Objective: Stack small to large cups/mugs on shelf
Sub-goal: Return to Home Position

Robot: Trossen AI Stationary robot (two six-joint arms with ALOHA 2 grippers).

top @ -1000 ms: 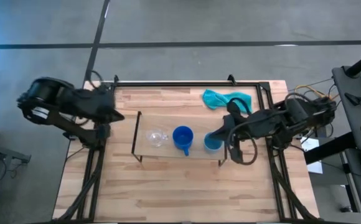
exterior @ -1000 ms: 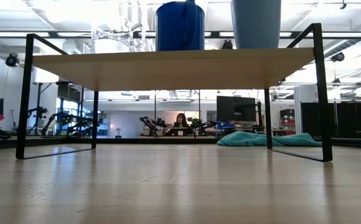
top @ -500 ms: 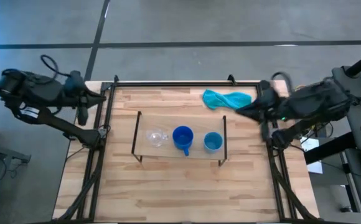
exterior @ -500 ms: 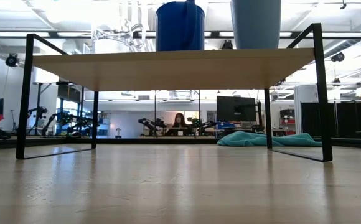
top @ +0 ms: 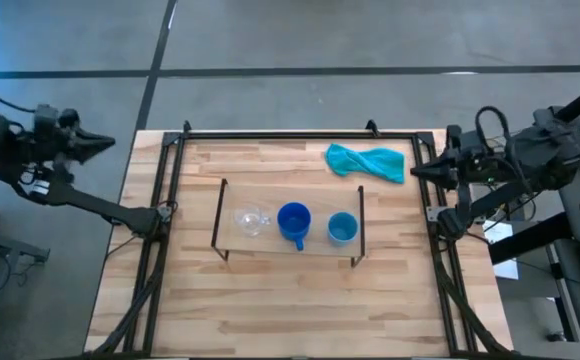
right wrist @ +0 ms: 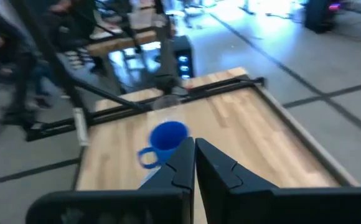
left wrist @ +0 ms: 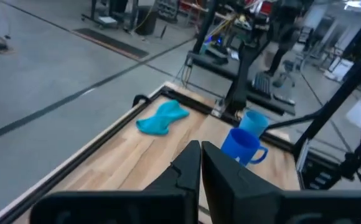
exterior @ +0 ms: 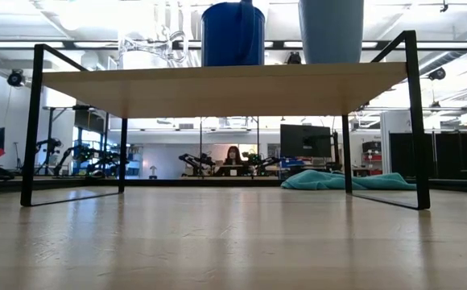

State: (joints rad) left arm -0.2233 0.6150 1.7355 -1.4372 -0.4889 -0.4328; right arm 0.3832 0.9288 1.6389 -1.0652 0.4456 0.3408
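- The left gripper (top: pixel 103 143) hangs beyond the table's (top: pixel 270 310) left edge, well apart from the shelf. In its wrist view the two fingers (left wrist: pixel 190 165) are pressed together with nothing between them. I read this as a parked pose, with the fingers folded up because no grasp is pending.
- The shelf (top: pixel 318 243) stands mid-table inside the black frame (top: pixel 270 133), its long side running across, so either arm can reach an end.
- The clear glass mug (top: pixel 251 220) sits upright on the shelf's left end, just beside the next mug but apart from it.
- The dark blue mug (top: pixel 293 221) stands upright at the middle, its handle towards the near edge of the board, which leaves its neighbours room.
- The light blue cup (top: pixel 342 228) stands upright at the right end, close to the wire leg. All three vessels are on the board in one row, so the placing looks done. Whether their sizes truly ascend along the row I cannot tell from above.
- The teal cloth (top: pixel 366 160) lies crumpled on the table behind the shelf's right end, touching neither shelf nor cup and out of the working lane.
- The right gripper (top: pixel 417 172) hovers at the table's right edge, pointing inward, near the cloth but off it. Its fingers (right wrist: pixel 183 158) meet, clamped on nothing, which also suits an arm going to rest.
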